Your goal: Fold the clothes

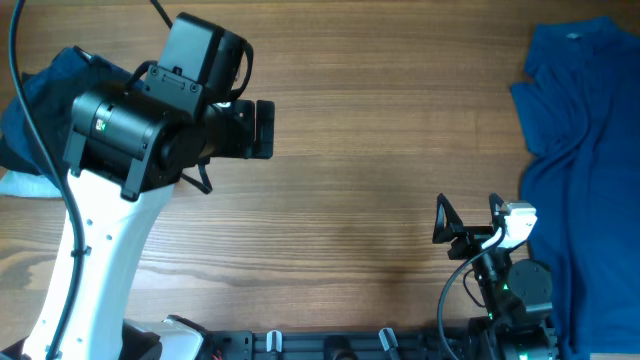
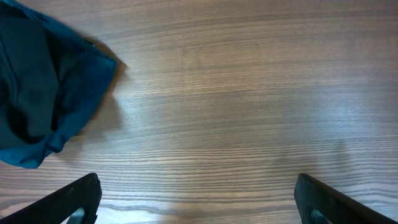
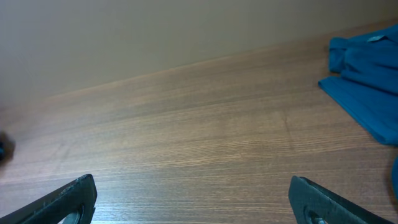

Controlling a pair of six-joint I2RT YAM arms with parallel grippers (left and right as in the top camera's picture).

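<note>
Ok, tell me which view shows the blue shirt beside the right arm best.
Overhead: the blue shirt lies spread, though cut by the frame edge. Right wrist catches only one end; left wrist misses it.

Overhead: high, straight down on whole table (image 1: 380,150). Left wrist: close, steeply downward; dark blue cloth (image 2: 43,81) at its left, shared with overhead. Right wrist: low, shallow forward view; blue shirt (image 3: 367,81) shared with overhead.

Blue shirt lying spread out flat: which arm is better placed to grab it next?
Right, probably. Its open fingers sit just beside the blue shirt. The left arm is far across the table, by a bunched dark garment.
</note>
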